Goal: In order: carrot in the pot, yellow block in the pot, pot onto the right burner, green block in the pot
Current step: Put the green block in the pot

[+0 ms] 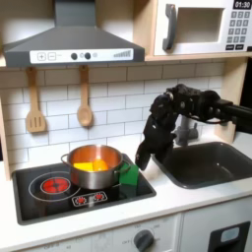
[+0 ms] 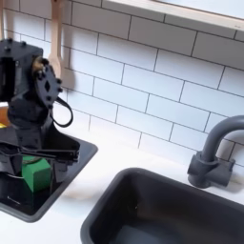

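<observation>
My claw (image 1: 145, 155) hovering just above the green block (image 1: 128, 174), grip state unclear, pot (image 1: 94, 165) beside it on the stove (image 1: 39, 189)

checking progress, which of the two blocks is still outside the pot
The green block: it sits on the stovetop beside the pot, under the gripper. Yellow shows inside the pot.

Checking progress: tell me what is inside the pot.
In the first exterior view the pot on the stove shows an orange-yellow mass inside; separate items cannot be told apart, and its wall hides the bottom. The green block sits outside, beside it, below the gripper.
</observation>
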Robot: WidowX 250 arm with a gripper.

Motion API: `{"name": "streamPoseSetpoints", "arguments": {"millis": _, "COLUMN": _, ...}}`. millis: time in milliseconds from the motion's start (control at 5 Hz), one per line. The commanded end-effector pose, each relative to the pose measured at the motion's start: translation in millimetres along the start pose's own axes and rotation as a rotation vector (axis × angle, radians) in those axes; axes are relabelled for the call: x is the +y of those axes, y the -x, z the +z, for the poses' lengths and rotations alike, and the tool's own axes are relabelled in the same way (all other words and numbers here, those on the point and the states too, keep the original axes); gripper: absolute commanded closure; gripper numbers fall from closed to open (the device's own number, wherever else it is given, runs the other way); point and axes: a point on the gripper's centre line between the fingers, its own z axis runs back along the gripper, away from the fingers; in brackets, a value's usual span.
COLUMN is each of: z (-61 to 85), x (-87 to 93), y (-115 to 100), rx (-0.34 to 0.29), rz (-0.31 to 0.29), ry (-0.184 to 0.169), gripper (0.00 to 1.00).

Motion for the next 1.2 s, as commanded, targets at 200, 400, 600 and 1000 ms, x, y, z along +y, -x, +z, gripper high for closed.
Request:
{"name": "streamPoseSetpoints", "arguments": {"millis": 200, "z": -13.6, "x": -6.1, "y": -6.7, "rx": -0.104, "rz": 0.075, "ry": 0.029, "gripper": 0.00}}
{"name": "streamPoseSetpoints", "arguments": {"millis": 400, "z": -25.6, "x": -5.2, "y": -5.3, "rx": -0.138, "rz": 0.115, "ry": 0.020, "gripper": 0.00}}
{"name": "streamPoseSetpoints", "arguments": {"millis": 600, "z": -31.1, "x": -1.1, "y": -7.4, "rx": -0.168, "rz": 0.161, "ry": -0.007, "gripper": 0.00}}
{"name": "streamPoseSetpoints", "arguments": {"millis": 1000, "z": -35.2, "x": -7.5, "y": -8.5, "rx": -0.171, "rz": 0.173, "ry": -0.069, "gripper": 0.00}}
